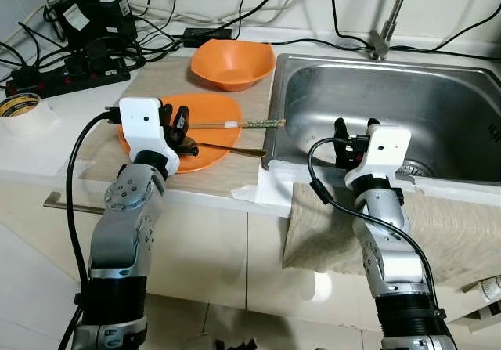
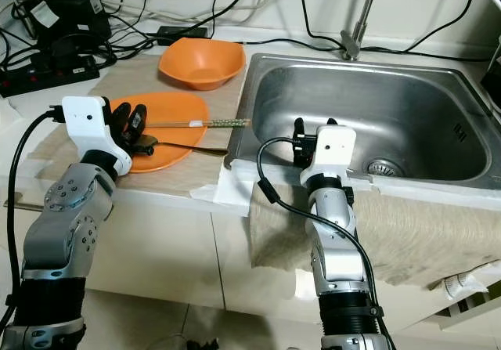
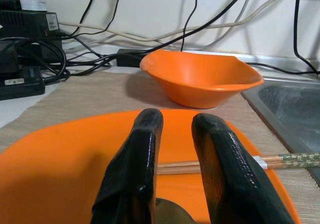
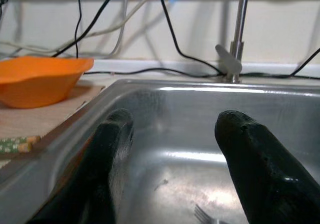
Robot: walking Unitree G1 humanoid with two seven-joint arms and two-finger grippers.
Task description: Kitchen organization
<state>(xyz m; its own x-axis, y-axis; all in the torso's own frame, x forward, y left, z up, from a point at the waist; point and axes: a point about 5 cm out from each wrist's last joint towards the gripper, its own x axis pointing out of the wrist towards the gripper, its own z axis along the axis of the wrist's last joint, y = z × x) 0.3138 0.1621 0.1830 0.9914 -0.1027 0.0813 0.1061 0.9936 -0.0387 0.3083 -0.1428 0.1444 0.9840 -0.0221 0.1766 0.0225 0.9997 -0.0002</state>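
Beige matting covers the counter [image 1: 94, 170] beside a steel sink [image 1: 462, 115], with a cloth [image 1: 454, 232] draped over the front edge nearest the robot. Closest in, the left gripper [image 1: 180, 131] sits low over the flat orange plate [image 1: 215, 111], its fingers [image 3: 142, 169] narrowly parted above the dark end of a spoon [image 1: 227, 149] lying on the plate. The right gripper [image 1: 354, 135] hovers at the sink's front rim with its fingers spread wide and nothing between them; a fork [image 4: 205, 216] lies on the basin floor below. Chopsticks [image 1: 243, 124] rest across the plate, tips overhanging the sink edge. To do this well, the left fingers should likely close squarely on the spoon and lift straight up, clear of the chopsticks just beyond. Farther back stands an orange bowl [image 1: 232, 62], then the tap [image 1: 383, 41], a power strip [image 1: 66, 76] and tangled cables [image 1: 117, 21] along the wall, so room lies toward the sink
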